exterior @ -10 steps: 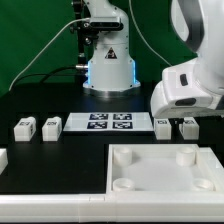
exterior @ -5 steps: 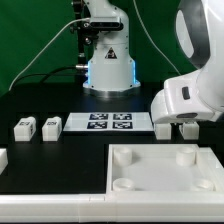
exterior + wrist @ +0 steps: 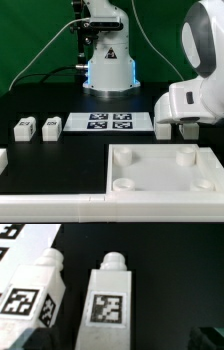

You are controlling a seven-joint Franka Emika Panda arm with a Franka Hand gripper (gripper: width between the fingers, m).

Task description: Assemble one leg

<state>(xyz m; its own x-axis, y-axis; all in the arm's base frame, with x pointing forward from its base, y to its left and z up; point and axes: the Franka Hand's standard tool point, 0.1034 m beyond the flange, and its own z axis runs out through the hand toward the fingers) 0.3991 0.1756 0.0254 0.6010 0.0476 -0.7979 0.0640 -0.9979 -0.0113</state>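
Note:
In the exterior view two legs [image 3: 24, 127] [image 3: 51, 125] lie at the left, beside the marker board [image 3: 108, 122]. Two more legs lie at its right: both are partly hidden by my hand. My gripper [image 3: 188, 120] hangs over that right pair, its fingers hidden by the white hand. In the wrist view a tagged leg [image 3: 110, 300] with a rounded peg end lies between my dark fingertips [image 3: 205, 336]. Its neighbour [image 3: 35, 291] lies alongside. My gripper [image 3: 118, 341] is open and stands apart from the leg.
The large flat white board with round corner sockets [image 3: 150, 152] lies at the front of the black table. Another white part [image 3: 3, 157] shows at the exterior view's left edge. The robot base [image 3: 108, 65] stands behind the marker board, a corner of which shows in the wrist view [image 3: 10, 235].
My hand has shifted toward the exterior view's right and a little lower over the right pair of legs. No part has moved.

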